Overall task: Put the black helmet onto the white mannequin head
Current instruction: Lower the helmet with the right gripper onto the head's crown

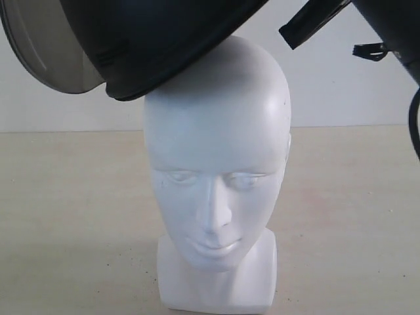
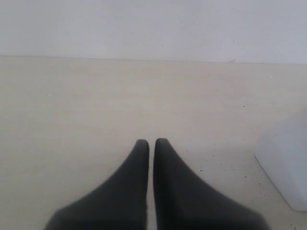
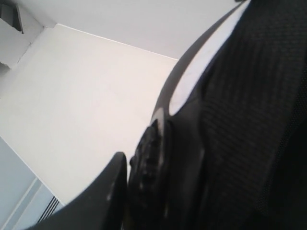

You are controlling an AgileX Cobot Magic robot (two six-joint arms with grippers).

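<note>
Tilted helmet [image 1: 164, 39] is held upper left of head [image 1: 216, 131], right hand [image 3: 141, 172] clamped on it (left hand [image 2: 151, 143] closed, empty).

Helmet [image 1: 164, 33]: top of frame, tilted, rim overlapping the head's crown at left.
Visor [image 1: 52, 52]: upper left, smoky.
Head [image 1: 216, 144]: centre, upright, facing the camera, base on desk [image 1: 65, 216].
Right arm: upper right, black.

Pale beige table [image 1: 65, 216], white mannequin head [image 1: 216, 170] upright on it.
</note>
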